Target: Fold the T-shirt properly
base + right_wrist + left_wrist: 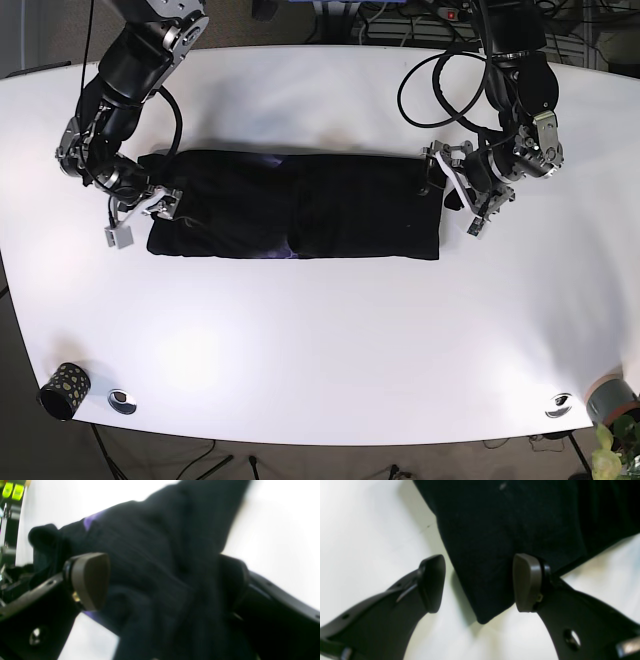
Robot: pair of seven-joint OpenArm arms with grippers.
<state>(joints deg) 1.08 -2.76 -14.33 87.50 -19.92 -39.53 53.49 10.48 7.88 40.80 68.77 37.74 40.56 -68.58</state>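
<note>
Black cotton fills most of what we see: the black T-shirt point(295, 205), folded into a long horizontal band, lies on the white round-cornered table point(320, 340) a little toward the far side, with its ends reaching toward our 2 arms. A thin violet edge peeks out along its near hem and at the far fold.

Our left gripper point(480, 582) sits at the right end of the band in the base view. In the left wrist view its jaws stand wide apart, the dark finger pad point(433, 582) over bare table and the grey-brown finger pad point(527, 582) over the cloth, with a rounded corner of the shirt lying between them; neither pad presses the fabric.

Our right gripper point(148, 200) is at the left end of the band. In the right wrist view its jaws are also spread, the brown pad point(91, 580) on one side and the other finger mostly hidden behind bunched black cloth that passes between them. The view is blurred, and we cannot tell whether the cloth is pinched, only that the gap is wide.

At the near left table edge stand a small black speckled cup point(62, 388) and a silver disc point(122, 400); another silver disc point(558, 405) lies near right.
</note>
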